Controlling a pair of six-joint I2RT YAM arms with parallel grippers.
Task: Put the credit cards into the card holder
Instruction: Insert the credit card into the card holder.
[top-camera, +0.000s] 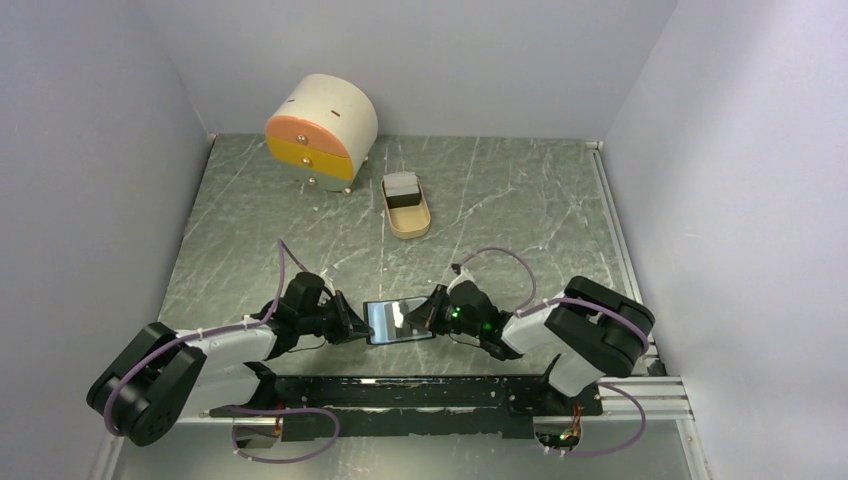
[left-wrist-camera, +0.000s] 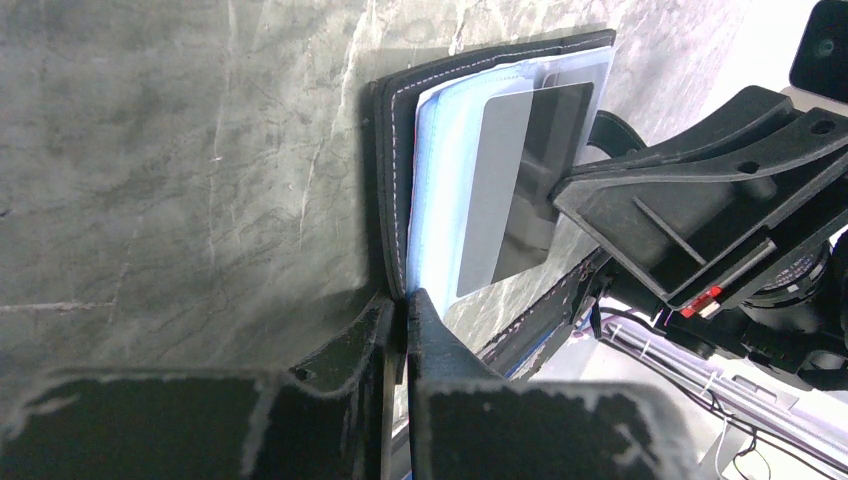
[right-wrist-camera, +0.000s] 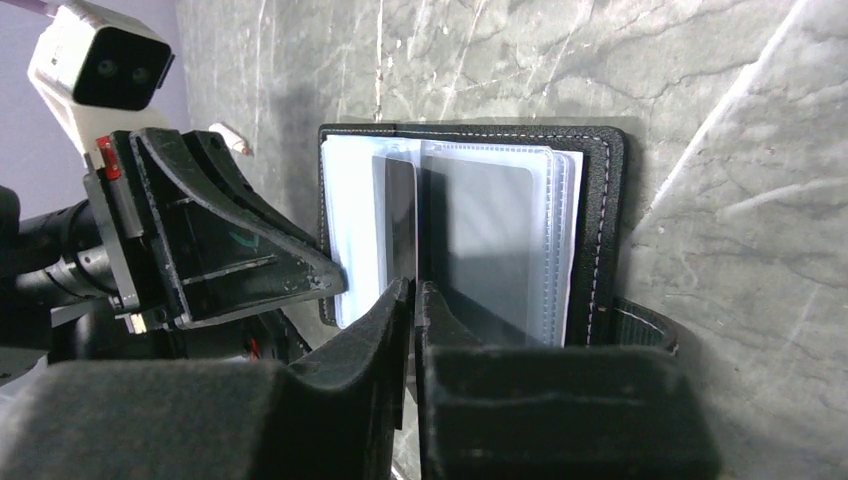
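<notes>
The card holder lies open on the table between both claws, and the left claw is pinched closed on its black cover edge. The right claw is closed narrow on the edge of the holder's clear sleeves. Credit cards lie in the tan tray, well apart.

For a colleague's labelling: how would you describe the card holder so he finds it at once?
Go to the near edge of the table. The card holder lies open between the left gripper and right gripper, both pinching it. Unlike the tan tray behind, it is black with clear sleeves.
</notes>
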